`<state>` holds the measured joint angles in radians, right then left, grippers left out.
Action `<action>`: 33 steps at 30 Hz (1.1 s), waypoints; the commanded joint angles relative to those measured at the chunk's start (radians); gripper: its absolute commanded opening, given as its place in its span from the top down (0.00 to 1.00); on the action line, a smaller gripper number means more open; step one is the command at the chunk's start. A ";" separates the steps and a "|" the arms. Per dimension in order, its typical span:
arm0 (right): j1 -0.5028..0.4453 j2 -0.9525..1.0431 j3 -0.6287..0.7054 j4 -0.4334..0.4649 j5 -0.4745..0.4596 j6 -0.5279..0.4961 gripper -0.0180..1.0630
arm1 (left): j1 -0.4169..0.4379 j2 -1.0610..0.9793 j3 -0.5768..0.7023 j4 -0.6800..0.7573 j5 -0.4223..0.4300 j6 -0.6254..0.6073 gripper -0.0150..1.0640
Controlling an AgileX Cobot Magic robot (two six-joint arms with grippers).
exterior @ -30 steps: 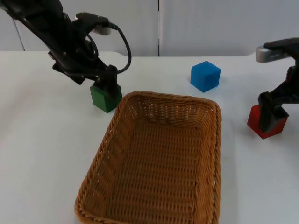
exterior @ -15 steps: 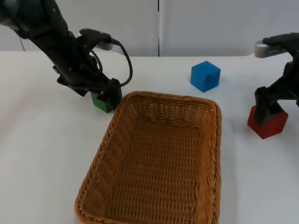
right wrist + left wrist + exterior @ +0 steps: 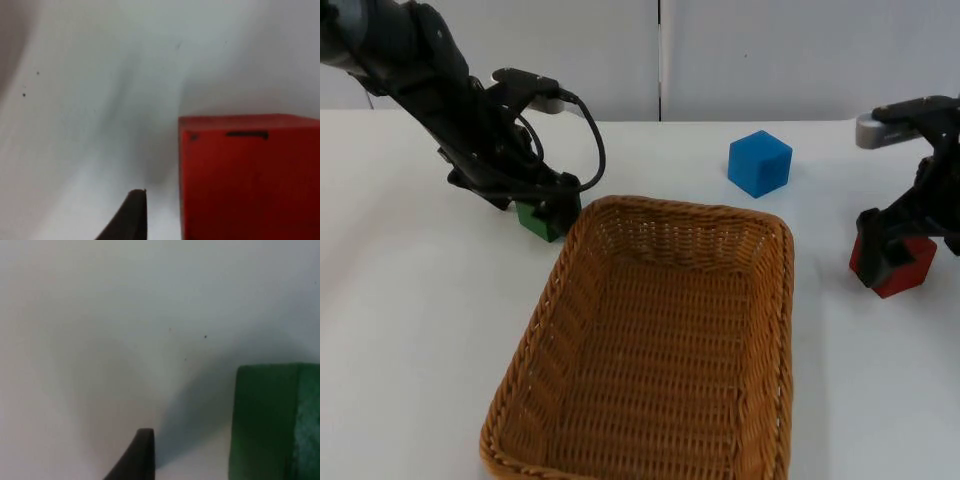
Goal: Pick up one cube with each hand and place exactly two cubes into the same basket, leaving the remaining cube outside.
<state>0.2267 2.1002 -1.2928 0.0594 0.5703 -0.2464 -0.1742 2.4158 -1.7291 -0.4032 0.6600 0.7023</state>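
Green, blue, red cubes; basket.

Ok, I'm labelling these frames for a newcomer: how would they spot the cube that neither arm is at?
Start at the brown wicker basket in the middle of the white table. Just beyond its far right corner sits the blue cube, alone. The green cube lies under the left gripper and the red cube under the right gripper.

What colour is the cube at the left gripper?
Green. The cube at the left gripper shows best in the left wrist view.
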 commanded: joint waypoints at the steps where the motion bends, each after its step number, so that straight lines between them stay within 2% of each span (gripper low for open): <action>1: 0.006 0.002 -0.007 -0.001 -0.013 -0.009 0.07 | -0.003 0.008 -0.002 -0.020 0.005 0.000 0.01; 6: 0.006 0.007 -0.007 -0.001 -0.018 -0.009 0.13 | -0.003 0.008 -0.002 -0.020 0.005 0.000 0.01; 8: 0.006 0.007 -0.007 -0.001 -0.018 -0.009 0.21 | -0.003 0.008 -0.002 -0.020 0.005 0.000 0.01; 9: 0.006 0.007 -0.007 -0.001 -0.018 -0.009 0.21 | -0.003 0.008 -0.002 -0.020 0.005 0.000 0.01; 11: 0.006 0.007 -0.007 0.003 -0.018 -0.007 0.32 | -0.003 0.008 -0.002 -0.016 0.005 0.002 0.01; 12: 0.006 0.007 -0.007 0.003 -0.018 -0.005 0.44 | -0.003 0.008 -0.002 -0.011 0.005 0.008 0.03; 13: 0.006 0.007 -0.007 0.003 -0.018 -0.005 0.44 | -0.003 0.008 -0.002 -0.011 0.005 0.008 0.03; 14: 0.006 0.007 -0.007 0.003 -0.018 -0.005 0.53 | -0.003 0.008 -0.002 -0.011 0.007 0.014 0.05; 15: 0.006 0.007 -0.007 0.003 -0.018 -0.005 0.60 | -0.003 0.008 -0.002 -0.011 0.007 0.019 0.08; 17: 0.006 0.007 -0.007 0.003 -0.018 -0.005 0.78 | -0.003 0.008 -0.002 -0.011 0.007 0.019 0.21; 18: 0.006 0.007 -0.007 0.003 -0.018 -0.005 0.78 | -0.003 0.008 -0.002 -0.011 0.007 0.019 0.21; 20: 0.006 0.007 -0.007 0.003 -0.018 -0.005 0.92 | -0.003 0.008 -0.002 -0.011 0.007 0.019 0.36; 21: 0.006 0.007 -0.007 0.003 -0.018 -0.005 0.99 | -0.003 0.008 -0.002 -0.011 0.007 0.019 0.51; 22: 0.006 0.007 -0.007 0.003 -0.018 -0.005 0.99 | -0.003 0.008 -0.002 -0.011 0.007 0.019 0.51; 27: 0.006 0.007 -0.007 0.003 -0.021 -0.005 0.99 | -0.003 -0.009 -0.002 0.000 -0.001 0.019 0.98; 33: 0.006 -0.011 -0.007 0.000 -0.018 -0.005 0.99 | 0.004 -0.071 -0.002 0.000 -0.022 0.019 0.99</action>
<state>0.2267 2.1070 -1.2932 0.0594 0.5572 -0.2464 -0.1742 2.3823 -1.7291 -0.3997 0.6559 0.7244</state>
